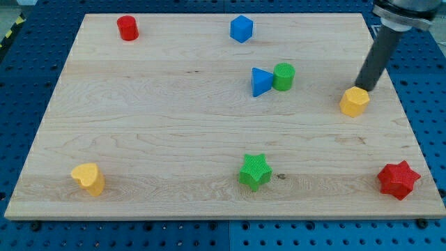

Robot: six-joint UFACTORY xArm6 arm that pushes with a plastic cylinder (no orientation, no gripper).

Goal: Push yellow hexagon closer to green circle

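Note:
The yellow hexagon (pixel 355 102) lies on the wooden board at the view's right. The green circle (pixel 283 76) stands to its left, a little higher in the view, touching a blue triangle (pixel 260 81) on its left side. My tip (pixel 364 88) is at the end of the dark rod that comes down from the view's top right corner. It sits just at the hexagon's upper right edge, touching it or nearly so.
A red cylinder (pixel 127 28) and a blue hexagon-like block (pixel 241 28) sit near the board's top edge. A yellow heart-like block (pixel 88 178), a green star (pixel 255 171) and a red star (pixel 398 180) lie along the bottom. The board's right edge (pixel 404 118) is close to the yellow hexagon.

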